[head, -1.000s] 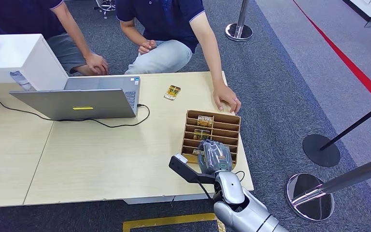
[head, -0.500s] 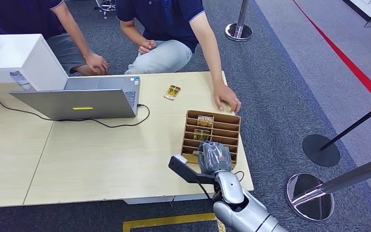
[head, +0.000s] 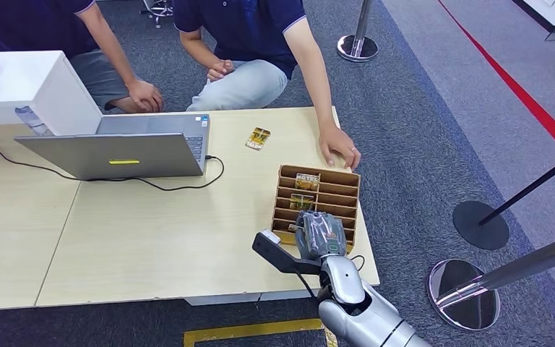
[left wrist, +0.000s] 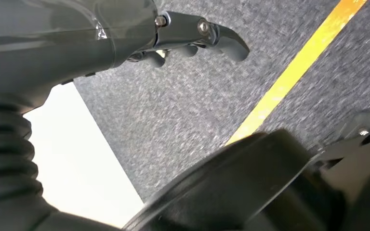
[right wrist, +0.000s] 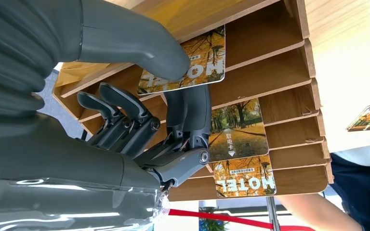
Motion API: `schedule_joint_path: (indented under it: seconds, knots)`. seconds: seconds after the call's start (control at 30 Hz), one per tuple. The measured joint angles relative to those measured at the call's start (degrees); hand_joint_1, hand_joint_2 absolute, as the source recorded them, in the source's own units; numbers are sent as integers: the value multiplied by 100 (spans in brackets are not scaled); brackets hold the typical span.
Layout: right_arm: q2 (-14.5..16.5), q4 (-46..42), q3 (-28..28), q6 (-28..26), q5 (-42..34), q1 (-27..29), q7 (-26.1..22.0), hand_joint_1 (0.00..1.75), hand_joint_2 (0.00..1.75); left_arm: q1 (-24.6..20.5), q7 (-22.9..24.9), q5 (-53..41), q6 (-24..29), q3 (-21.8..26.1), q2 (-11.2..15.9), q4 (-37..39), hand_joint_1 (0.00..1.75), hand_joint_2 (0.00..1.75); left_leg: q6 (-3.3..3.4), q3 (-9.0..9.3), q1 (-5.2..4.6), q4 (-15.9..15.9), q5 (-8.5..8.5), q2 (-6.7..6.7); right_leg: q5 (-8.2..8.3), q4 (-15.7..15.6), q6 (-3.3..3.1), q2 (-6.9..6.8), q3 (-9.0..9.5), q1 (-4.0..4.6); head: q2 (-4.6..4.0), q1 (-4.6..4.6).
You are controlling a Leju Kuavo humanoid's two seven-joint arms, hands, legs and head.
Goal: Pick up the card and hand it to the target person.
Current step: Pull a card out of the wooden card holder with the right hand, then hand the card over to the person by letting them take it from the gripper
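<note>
A wooden slotted card rack [head: 340, 189] stands near the table's right front edge, with hotel cards [head: 306, 181] upright in its far slots. My right hand [head: 321, 233] is over the rack's near slots. In the right wrist view my right hand [right wrist: 139, 120] pinches an autumn-print card [right wrist: 204, 55] between thumb and a finger, the card still in its slot in the rack [right wrist: 279, 62]. Two more cards [right wrist: 236, 130] sit in the slots beyond. My left hand [left wrist: 192, 38] hangs over the carpet and holds nothing.
A loose card [head: 258, 138] lies on the table [head: 152, 231] behind the rack. A person sits at the far edge, one hand [head: 340, 150] pressed on the table corner by the rack. A laptop [head: 115, 153] with a cable and a white box [head: 22, 83] stand left. Stanchion bases [head: 465, 293] are at the right.
</note>
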Motion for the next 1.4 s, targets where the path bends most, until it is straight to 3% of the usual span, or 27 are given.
schedule_joint_path:
  seconds: [0.23,0.53,0.9,1.13,1.4]
  knots:
    - [-1,16,-3,-51,-29,-2,10,175,175,-58,-16,-64,345,-59,-5,0,0,175,0,0,0,0,0,1,0,0,0,0,0,-1,0,0]
    - [-17,-119,-42,-272,-87,-100,-11,175,175,-73,-88,8,169,-104,4,0,0,175,0,0,0,0,0,1,0,0,0,0,0,0,0,0]
    - [-75,-1485,-157,-527,243,-539,-178,175,175,-78,-95,108,174,-154,26,0,0,175,0,0,0,0,1,2,1,1,0,1,0,0,0,0]
    - [75,-2167,-119,-581,139,-818,-431,175,175,-90,-97,150,165,-224,34,0,0,175,0,0,1,0,1,2,1,1,0,1,1,0,0,1]
    - [322,-1989,-45,-791,-413,-1153,-843,175,175,-156,-74,66,50,-352,52,0,0,175,0,-1,0,0,1,0,1,2,0,-1,1,0,0,0]
